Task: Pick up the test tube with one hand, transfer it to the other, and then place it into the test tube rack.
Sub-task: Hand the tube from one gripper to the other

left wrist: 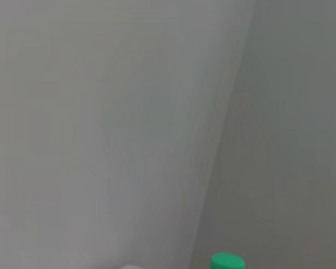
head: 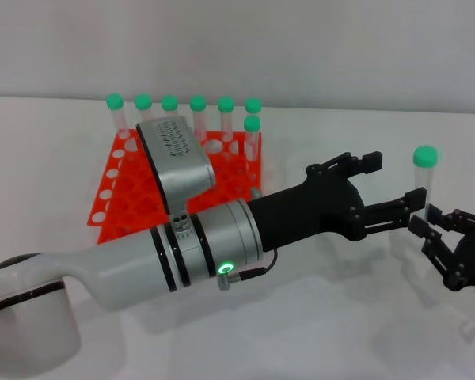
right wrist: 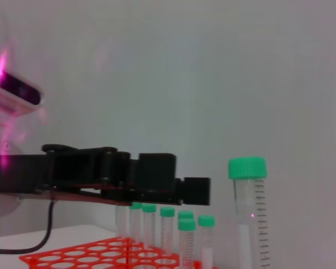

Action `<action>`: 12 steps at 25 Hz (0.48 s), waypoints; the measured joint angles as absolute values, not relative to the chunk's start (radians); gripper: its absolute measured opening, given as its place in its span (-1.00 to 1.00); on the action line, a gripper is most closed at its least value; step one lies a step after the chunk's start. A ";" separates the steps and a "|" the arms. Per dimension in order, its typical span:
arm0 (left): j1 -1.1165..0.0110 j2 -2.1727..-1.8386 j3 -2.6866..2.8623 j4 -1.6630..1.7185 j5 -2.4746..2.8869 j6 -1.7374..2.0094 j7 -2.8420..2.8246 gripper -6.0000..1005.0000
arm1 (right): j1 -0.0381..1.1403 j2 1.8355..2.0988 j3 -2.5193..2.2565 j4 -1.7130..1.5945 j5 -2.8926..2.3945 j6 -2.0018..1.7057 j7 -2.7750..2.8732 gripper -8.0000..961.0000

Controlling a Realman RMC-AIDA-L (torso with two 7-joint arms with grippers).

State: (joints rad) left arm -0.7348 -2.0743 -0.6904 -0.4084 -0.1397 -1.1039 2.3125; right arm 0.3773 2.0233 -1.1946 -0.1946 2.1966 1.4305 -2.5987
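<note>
Head view — test tube rack (head: pixel 127 194) holds seven green-capped tubes (head: pixel 198 111).

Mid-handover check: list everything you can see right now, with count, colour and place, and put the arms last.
test tube: one, clear with green cap, upright in the air at the right, between the two grippers.
tubes in the rack: seven, clear with green caps, six along the rack's far row, one just in front at its right end.
test tube rack: one, red-orange, on the table at the left, behind the left arm.
table: one, white.
left gripper: black, on the white-silver arm with a green light, reaching across to the tube.
right gripper: black, right edge, at the tube's lower part.
</note>
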 joint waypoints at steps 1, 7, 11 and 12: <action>-0.736 -2.075 -0.690 -0.408 -0.138 -1.102 2.313 0.60 | 0.377 2.023 -1.199 -0.196 2.197 1.431 -2.599 -0.52; -0.750 -2.078 -0.690 -0.408 -0.119 -1.079 2.311 0.59 | 0.378 2.023 -1.239 -0.204 2.197 1.437 -2.624 -0.52; -0.756 -2.079 -0.690 -0.408 -0.114 -1.077 2.312 0.59 | 0.380 2.023 -1.253 -0.207 2.197 1.439 -2.625 -0.51; -0.756 -2.079 -0.690 -0.408 -0.114 -1.076 2.312 0.59 | 0.381 2.023 -1.256 -0.207 2.197 1.439 -2.625 -0.51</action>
State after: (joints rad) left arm -0.7564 -2.0787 -0.6903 -0.4079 -0.1142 -1.0759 2.3117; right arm 0.3807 2.0234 -1.2556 -0.2066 2.1967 1.4394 -2.6251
